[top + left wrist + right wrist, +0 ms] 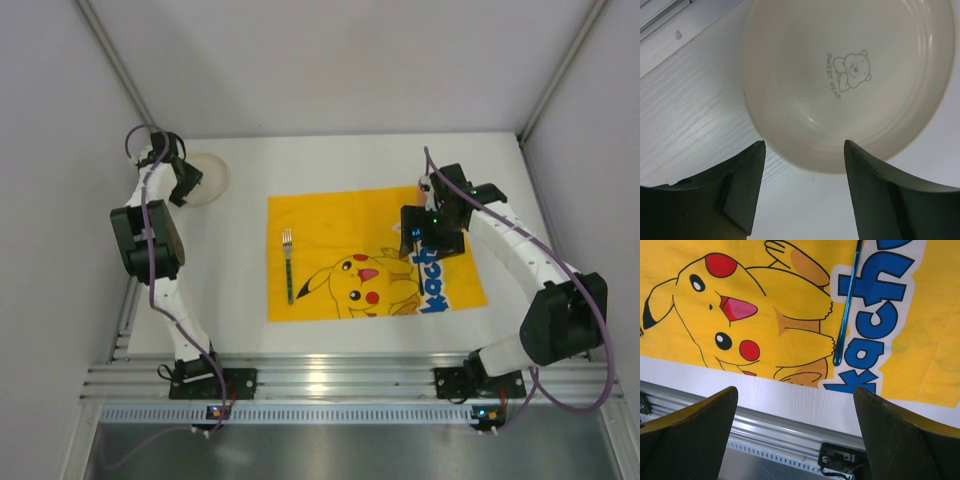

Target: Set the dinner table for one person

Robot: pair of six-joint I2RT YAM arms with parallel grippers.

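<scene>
Dinner table (350, 160): white tabletop, aluminium rail (320, 380) along its near edge, both arm bases bolted there.

Yellow mat (330, 215): cartoon-printed cloth lying flat at the centre of the table. All positions below are given relative to it.

Plate (210, 178): cream, with a small bear and the words "SWEET BEAR" printed inside. It sits on bare tabletop off the mat's far left corner, clear of the cloth.

Fork (288, 265): lies on the mat near its left edge and parallel to that edge, tines towards the far side.

Blue handle (847, 305): a slim utensil lying on the mat's right part, along the blue lettering. Its head is out of frame, so the type cannot be determined.

Left gripper (804, 146): away from the mat, at the near rim of the plate, fingers spread wide, nothing held.

Right gripper (795, 395): above the mat's near right portion, fingers wide apart and empty, with the blue handle between them in the wrist view
</scene>
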